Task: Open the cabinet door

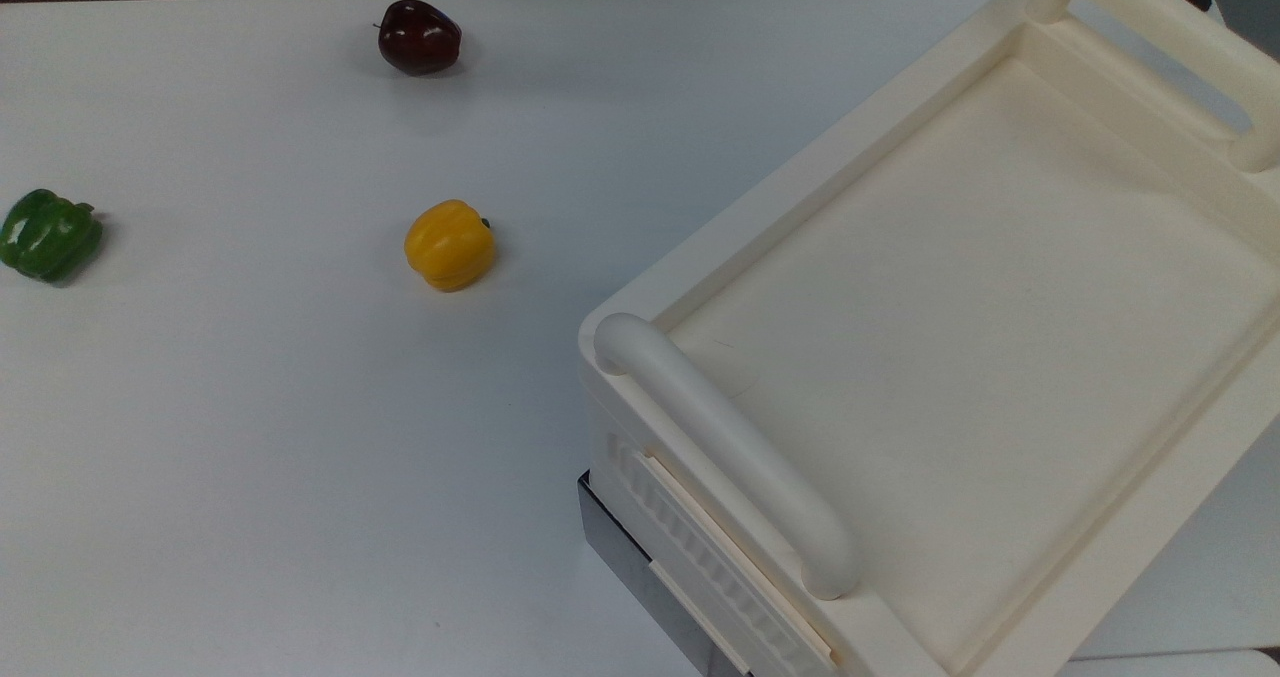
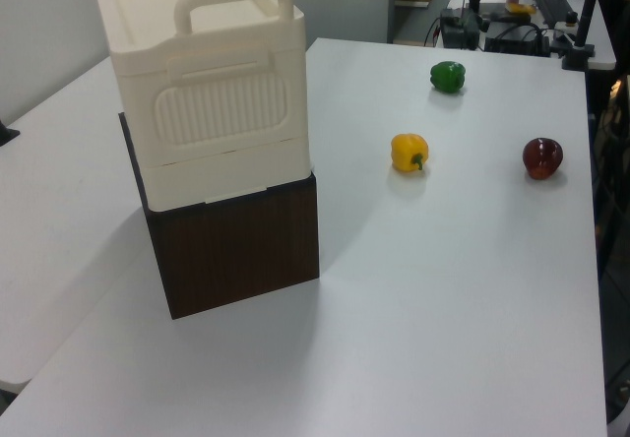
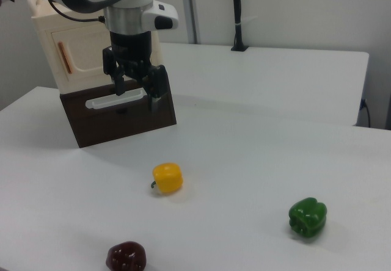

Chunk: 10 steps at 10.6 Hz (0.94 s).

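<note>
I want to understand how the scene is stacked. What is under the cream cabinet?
The cabinet stands on a dark brown box, which rests on the white table. What the box holds cannot be seen; its walls cover it.

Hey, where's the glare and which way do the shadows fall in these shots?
Top view: a small highlight on the dark red apple. Left view: the cabinet casts a soft shadow toward the left view's right. Right view: faint shadows sit under the yellow pepper.
</note>
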{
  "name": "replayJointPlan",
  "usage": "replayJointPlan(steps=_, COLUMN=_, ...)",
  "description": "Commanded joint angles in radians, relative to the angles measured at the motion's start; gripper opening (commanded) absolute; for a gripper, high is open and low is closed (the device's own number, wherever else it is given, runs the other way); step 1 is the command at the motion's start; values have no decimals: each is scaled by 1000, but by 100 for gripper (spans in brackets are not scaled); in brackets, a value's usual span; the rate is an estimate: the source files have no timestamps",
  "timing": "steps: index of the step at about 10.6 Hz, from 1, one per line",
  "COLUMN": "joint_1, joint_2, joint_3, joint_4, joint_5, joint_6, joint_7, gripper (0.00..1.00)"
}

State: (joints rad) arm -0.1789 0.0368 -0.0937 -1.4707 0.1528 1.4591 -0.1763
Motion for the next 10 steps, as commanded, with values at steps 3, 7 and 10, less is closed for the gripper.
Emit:
replayJointPlan(steps=3, joint_1=4, joint_2=-18, joint_3=-1, joint_4=-3, joint_5=2, joint_6=-23, joint_7=-32, gripper=100)
replayJointPlan(steps=7, joint_1=10, joint_2=-11, joint_3=-1, joint_4=1, joint_5=4, joint_6=-22, joint_7=-46, gripper=100)
replayJointPlan(steps=10, joint_1=12, joint_2=-11, joint_3=-1, joint_4=1, joint_5=30, joint_6=-23, joint_7=-46, gripper=100)
